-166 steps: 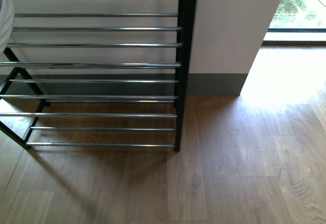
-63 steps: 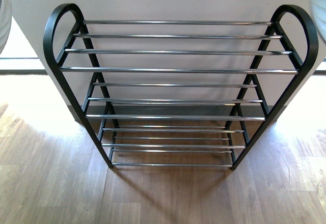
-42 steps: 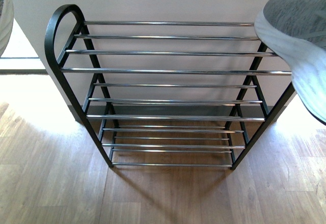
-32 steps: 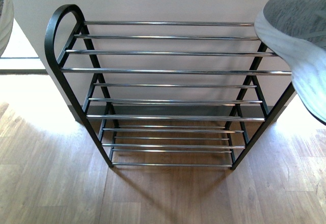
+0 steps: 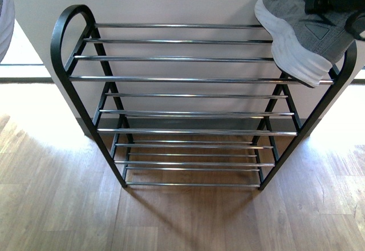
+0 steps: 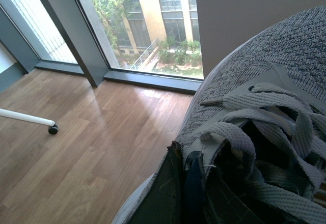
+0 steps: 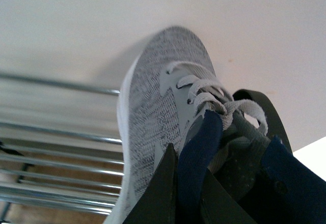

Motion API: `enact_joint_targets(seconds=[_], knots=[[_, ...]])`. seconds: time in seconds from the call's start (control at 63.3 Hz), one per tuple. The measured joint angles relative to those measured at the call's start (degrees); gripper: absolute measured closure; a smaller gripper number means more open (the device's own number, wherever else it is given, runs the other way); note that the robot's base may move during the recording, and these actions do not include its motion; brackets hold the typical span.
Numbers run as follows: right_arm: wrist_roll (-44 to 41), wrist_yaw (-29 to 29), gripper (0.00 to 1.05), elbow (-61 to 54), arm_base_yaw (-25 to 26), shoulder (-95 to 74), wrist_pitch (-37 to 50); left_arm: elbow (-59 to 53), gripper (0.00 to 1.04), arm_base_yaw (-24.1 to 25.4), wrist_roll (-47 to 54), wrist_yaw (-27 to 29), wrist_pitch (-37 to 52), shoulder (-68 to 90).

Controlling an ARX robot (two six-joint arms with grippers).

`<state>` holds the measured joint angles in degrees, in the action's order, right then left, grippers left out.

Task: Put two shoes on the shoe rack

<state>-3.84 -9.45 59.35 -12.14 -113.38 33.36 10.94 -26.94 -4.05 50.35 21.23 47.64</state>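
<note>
Centrally, black metal-framed shoe rack with silver bars (image 5: 194, 79); right gripper (image 7: 191, 193), clenched on one grey knit white-soled sneaker (image 5: 296, 34), tilts it over top tier's right end, leaving room alongside; left gripper (image 6: 196, 198) clasps second sneaker (image 6: 285, 56) aloft, presumably awaiting placement.

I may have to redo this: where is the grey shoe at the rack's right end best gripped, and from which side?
At the tongue and collar of the shoe, from above: its opening faces up, that thin edge suits a pinch, and the broad sole faces the shoe rack.
</note>
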Motion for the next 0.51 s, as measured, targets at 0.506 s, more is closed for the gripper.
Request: enact_joint_targets(seconds=[0.506], knots=[[-19.8, -3.2, 1.03, -2.4, 2.4, -0.5, 3.2, 0.0, 1.03, 0.0, 0.0, 0.0, 0.0, 0.0]])
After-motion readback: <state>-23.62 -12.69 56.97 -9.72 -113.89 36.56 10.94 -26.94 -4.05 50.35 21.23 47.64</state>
